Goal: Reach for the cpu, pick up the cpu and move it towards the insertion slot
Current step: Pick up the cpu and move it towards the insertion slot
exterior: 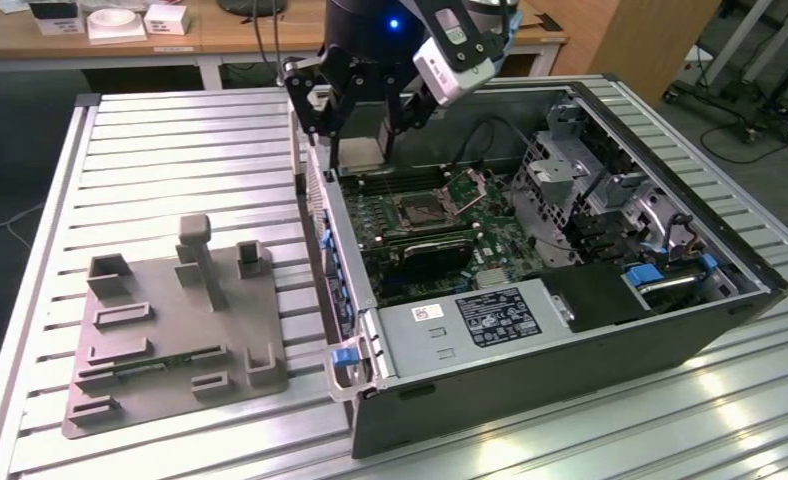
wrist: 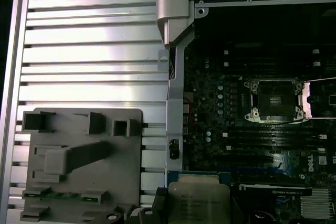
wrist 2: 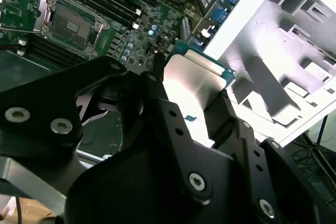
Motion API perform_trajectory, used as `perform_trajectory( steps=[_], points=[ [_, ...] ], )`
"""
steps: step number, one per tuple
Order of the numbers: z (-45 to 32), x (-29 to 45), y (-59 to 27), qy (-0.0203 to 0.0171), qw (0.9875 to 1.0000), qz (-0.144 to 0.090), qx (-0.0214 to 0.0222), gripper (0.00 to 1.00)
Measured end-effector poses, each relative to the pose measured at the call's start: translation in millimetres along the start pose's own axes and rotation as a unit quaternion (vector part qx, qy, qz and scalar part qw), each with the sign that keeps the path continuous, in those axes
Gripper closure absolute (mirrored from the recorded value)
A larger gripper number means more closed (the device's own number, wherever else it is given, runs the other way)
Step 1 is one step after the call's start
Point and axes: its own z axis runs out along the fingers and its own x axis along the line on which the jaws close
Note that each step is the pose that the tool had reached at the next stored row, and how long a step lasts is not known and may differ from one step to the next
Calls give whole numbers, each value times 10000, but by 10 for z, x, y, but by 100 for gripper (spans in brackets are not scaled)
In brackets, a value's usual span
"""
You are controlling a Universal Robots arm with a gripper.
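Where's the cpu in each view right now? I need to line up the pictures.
Exterior view: cpu held in the gripper above the open case's edge, toward the exterior view's left of the slot.
Second wrist view: cpu between the fingers, near picture centre.
First wrist view: cpu at the picture's lower edge.
Shared landmark: the slot, and.

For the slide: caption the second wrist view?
Gripper holding the cpu above the motherboard, insertion slot open beyond.

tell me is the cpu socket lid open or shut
Open: the hinged lid plate stands tilted up beside the insertion slot, whose dark centre is bare.
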Motion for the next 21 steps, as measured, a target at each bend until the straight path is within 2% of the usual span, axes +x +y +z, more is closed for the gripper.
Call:
perform_trajectory(
  steps=[21],
  points=[
    [-1, -104, 10, 0, 10000, 0, 0, 45]
  ],
)
